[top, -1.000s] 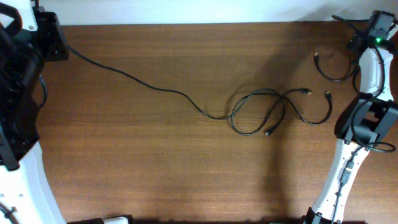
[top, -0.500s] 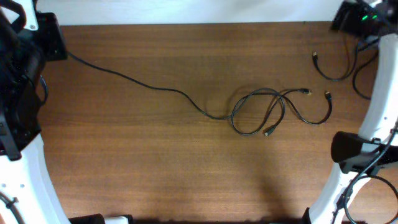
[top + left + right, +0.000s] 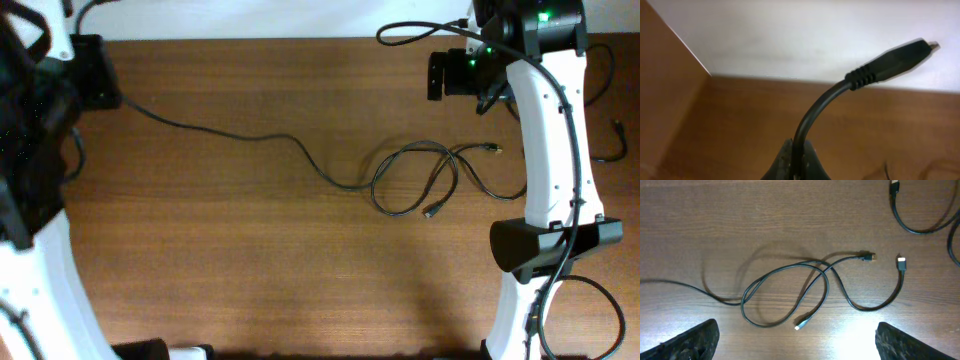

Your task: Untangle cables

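The cables are thin black cords on the brown table (image 3: 250, 260). One long cable (image 3: 230, 135) runs from my left gripper (image 3: 98, 82) to a looped tangle (image 3: 415, 180) right of centre. My left gripper (image 3: 797, 161) is shut on this cable just below its plug (image 3: 892, 59), at the far left corner. My right gripper (image 3: 797, 342) is open and empty, high above the tangle (image 3: 785, 292). Loose plugs (image 3: 869, 256) (image 3: 901, 262) (image 3: 799, 326) lie around the tangle. A separate cable (image 3: 920, 230) lies at the far right.
The right arm (image 3: 545, 130) crosses the table's right side and hides part of the cables there. The table's far edge meets a white wall (image 3: 790, 35). A loose black cord (image 3: 615, 145) shows at the right edge.
My right arm has swung from the far right corner inward over the back of the table, above the tangle. The long cable's left part has shifted slightly. The tangle has not moved.
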Motion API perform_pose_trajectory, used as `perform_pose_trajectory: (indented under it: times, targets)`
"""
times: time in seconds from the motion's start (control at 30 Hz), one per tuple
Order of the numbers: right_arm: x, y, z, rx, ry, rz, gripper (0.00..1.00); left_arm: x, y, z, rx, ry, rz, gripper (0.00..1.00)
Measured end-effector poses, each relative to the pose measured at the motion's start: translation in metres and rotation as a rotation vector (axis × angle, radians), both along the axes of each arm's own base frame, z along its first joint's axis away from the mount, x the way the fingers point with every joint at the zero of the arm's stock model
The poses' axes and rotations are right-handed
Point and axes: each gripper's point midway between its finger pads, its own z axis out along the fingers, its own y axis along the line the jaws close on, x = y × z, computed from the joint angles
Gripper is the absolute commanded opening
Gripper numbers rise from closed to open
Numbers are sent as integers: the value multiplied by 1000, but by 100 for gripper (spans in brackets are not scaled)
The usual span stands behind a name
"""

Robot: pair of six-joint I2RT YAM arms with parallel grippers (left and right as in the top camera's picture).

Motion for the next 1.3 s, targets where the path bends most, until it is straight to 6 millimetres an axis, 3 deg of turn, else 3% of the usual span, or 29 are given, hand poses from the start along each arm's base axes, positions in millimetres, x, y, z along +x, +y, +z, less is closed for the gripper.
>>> perform_pose_trajectory:
  times: [0.1,0.17,0.27,0.43,0.5,0.6,0.7,0.83,0.9,0.97,1.0,1.07,1.13,1.3]
  targets:
    - [0,-2,0,-23,-1,38,99,40,-34,-77,-155,220,-168,0]
    - [0,-1,-1,-20,2,47,99,55,-56,-104,-209,294,-248,0]
    - [-10,7,-26,27,103,27,99,66,-74,-99,-204,257,-302,0]
    - [-23,38,-124,40,307,67,99,67,-74,-97,-201,248,-303,0]
    - [-16,63,-137,52,266,187,99,67,-74,-97,-201,248,-303,0]
    - [-9,94,-135,59,199,329,99,66,-74,-99,-203,256,-302,0]
    - [-7,99,-137,59,191,367,99,64,-74,-101,-205,267,-301,0]
    - [3,99,-160,104,222,122,99,63,-74,-102,-206,274,-300,0]
    - [27,100,-162,151,143,-122,99,63,-74,-102,-207,275,-300,0]
    - [40,98,-159,209,102,-339,99,62,-74,-102,-207,278,-300,0]
    - [42,95,-159,249,98,-530,99,61,-74,-104,-209,285,-299,0]
    - [43,87,-159,282,82,-778,99,58,-74,-106,-206,301,-303,0]
    - [42,82,-163,290,76,-906,99,58,-74,-107,-201,302,-307,0]
    - [20,78,-183,259,137,-1062,99,58,-74,-106,-194,300,-312,0]
